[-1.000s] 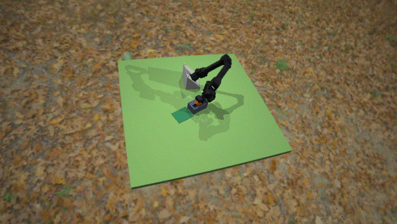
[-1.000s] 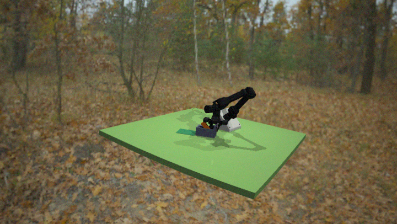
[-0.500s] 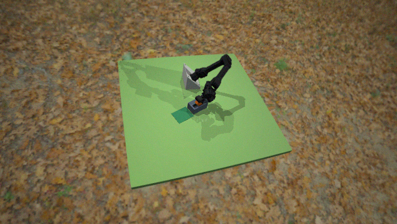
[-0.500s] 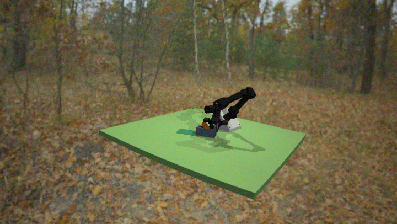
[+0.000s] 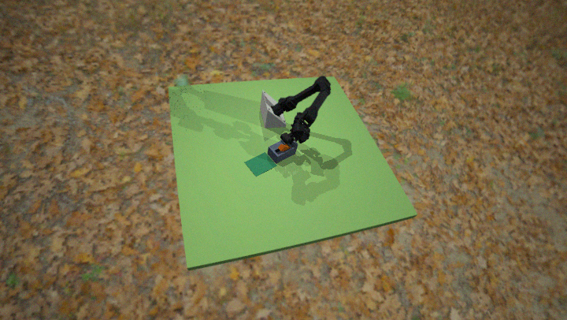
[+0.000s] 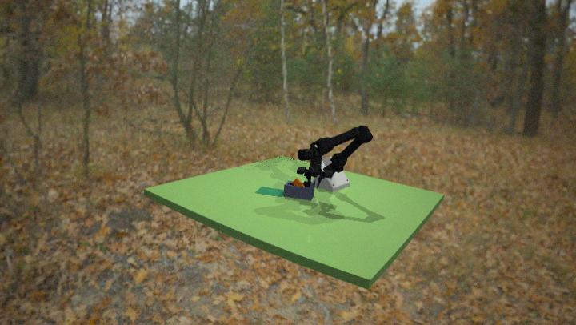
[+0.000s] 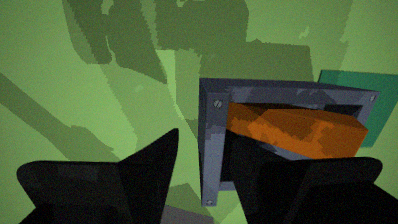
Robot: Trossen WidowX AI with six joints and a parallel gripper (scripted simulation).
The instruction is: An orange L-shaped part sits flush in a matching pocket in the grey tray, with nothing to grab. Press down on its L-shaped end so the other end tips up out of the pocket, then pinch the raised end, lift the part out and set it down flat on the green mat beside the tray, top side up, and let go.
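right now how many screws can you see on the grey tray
3 in the wrist view: upper-left corner, lower-left corner, upper-right corner. The gripper may hide more.

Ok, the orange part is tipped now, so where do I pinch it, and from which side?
Pinch the raised far end of the orange part, the end towards the dark green mat. It stands above the grey tray rim there, with side faces exposed. Probably come from above, jaws across its width; the gripper presses the near end.

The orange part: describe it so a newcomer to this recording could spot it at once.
On the big light-green board, find the small grey tray below the black arm's gripper. The orange part sits in its pocket, far end tipped up: the only orange thing there.
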